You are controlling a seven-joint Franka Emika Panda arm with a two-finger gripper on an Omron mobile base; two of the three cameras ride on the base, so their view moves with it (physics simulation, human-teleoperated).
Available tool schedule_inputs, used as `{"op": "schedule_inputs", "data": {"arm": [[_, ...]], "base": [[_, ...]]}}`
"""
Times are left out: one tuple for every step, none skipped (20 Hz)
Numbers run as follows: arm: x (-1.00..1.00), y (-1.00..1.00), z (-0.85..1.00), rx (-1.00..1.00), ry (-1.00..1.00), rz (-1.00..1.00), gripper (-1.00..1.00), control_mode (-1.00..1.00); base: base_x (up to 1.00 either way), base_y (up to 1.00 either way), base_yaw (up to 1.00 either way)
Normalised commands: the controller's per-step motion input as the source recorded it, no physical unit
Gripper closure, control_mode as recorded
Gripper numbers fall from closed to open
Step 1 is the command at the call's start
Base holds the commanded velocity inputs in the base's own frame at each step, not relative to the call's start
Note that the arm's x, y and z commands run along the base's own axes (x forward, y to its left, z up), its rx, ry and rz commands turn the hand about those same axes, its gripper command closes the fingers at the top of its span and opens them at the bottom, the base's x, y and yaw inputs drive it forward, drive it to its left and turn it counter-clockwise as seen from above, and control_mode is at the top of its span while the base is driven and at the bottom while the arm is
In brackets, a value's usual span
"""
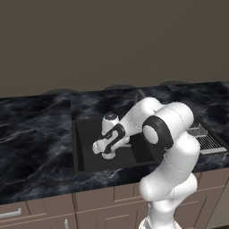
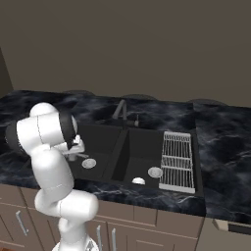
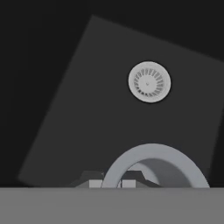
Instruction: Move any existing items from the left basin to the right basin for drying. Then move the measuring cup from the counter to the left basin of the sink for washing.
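One step left, by the look: mug already lying in the right basin, measuring cup hanging over the left basin, rim seemingly pinched in the nearly closed claw. Next: lower straight to the floor below the drain in frame, then release. Plenty of bare floor all round; walls and divider well apart from the cup

Plain flat brown-grey back wall runs behind everything, no windows anywhere. Under the worktop there's a row of light brown wooden cabinet fronts with slim silver bar handles. Lighting's pretty dim and even, with a few dark rounded objects showing behind the worktop's back edge.
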Motion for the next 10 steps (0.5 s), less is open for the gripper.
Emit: {"op": "schedule_inputs", "data": {"arm": [[0.28, 0.06, -0.35, 0.0, 0.05, 0.06, 1.0, -1.0], [0.31, 0.08, -0.35, 0.0, 0.06, 0.06, 1.0, -1.0], [0.32, 0.09, -0.35, 0.0, 0.06, 0.05, 1.0, -1.0], [0.32, 0.09, -0.35, 0.0, 0.06, 0.05, 1.0, -1.0], [0.35, 0.11, -0.34, 0.0, 0.06, 0.04, 1.0, -1.0], [0.36, 0.11, -0.33, 0.0, 0.06, 0.04, 1.0, -1.0], [0.38, 0.13, -0.33, 0.0, 0.06, 0.03, 1.0, -1.0], [0.38, 0.14, -0.32, 0.0, 0.07, 0.03, 1.0, -1.0], [0.38, 0.14, -0.31, 0.0, 0.06, 0.02, 1.0, -1.0], [0.38, 0.14, -0.32, 0.0, 0.06, 0.02, 1.0, -1.0]], "base": [[0.0, 0.0, 0.0], [0.0, 0.0, 0.0], [0.0, 0.0, 0.0], [0.0, 0.0, 0.0], [0.0, 0.0, 0.0], [0.0, 0.0, 0.0], [0.0, 0.0, 0.0], [0.0, 0.0, 0.0], [0.0, 0.0, 0.0], [0.0, 0.0, 0.0]]}}
